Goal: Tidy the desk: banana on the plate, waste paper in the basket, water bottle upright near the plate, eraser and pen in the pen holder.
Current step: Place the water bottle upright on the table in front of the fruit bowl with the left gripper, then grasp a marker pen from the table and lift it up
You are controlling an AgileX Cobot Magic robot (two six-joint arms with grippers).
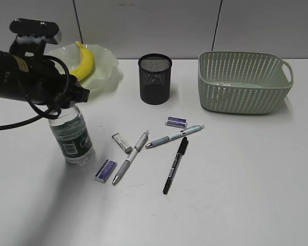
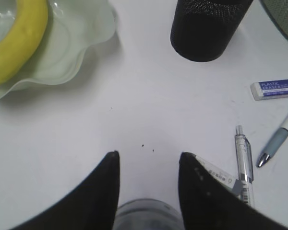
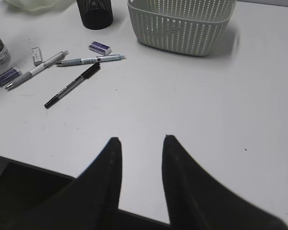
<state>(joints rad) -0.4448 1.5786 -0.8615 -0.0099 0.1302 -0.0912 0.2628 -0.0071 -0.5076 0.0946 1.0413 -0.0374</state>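
Note:
The water bottle (image 1: 71, 138) stands upright on the desk (image 1: 236, 179), in front of the plate (image 1: 107, 65). My left gripper (image 1: 72, 100) is shut on its top; in the left wrist view the bottle (image 2: 144, 215) sits between the jaws (image 2: 149, 155). The banana (image 1: 84, 61) lies in the plate. Three pens lie mid-desk: a white one (image 1: 131, 156), a blue-grey one (image 1: 174, 136) and a black one (image 1: 175, 164). Three erasers (image 1: 176, 122) (image 1: 122, 142) (image 1: 106, 170) lie among them. The pen holder (image 1: 155, 79) stands behind. My right gripper (image 3: 140, 139) is open and empty. The waste paper is out of view.
The basket (image 1: 244, 82) stands at the back right, right of the pen holder. My right gripper hangs over the desk's front edge (image 3: 48, 170). A grey wall runs behind the desk.

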